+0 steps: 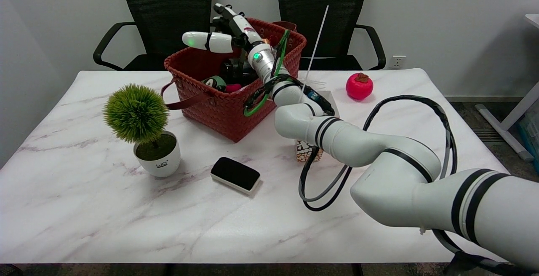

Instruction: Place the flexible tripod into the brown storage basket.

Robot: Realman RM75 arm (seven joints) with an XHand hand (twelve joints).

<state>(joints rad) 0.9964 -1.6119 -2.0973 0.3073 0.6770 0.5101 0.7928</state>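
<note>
The right hand (pixel 229 25) is up over the brown storage basket (pixel 227 107), which sits near the far edge of the tabletop (pixel 126 225). Its fingers reach out over the basket, and you cannot tell if they hold anything. Something dark lies down inside the basket under the hand, maybe the flexible tripod (pixel 236 71), but it is hard to be sure. A small green plant in a white pot (pixel 143 128) stands near the left edge. A black box (pixel 235 175) lies in the middle. A red toy fruit (pixel 359 86) sits near the far right corner.
</note>
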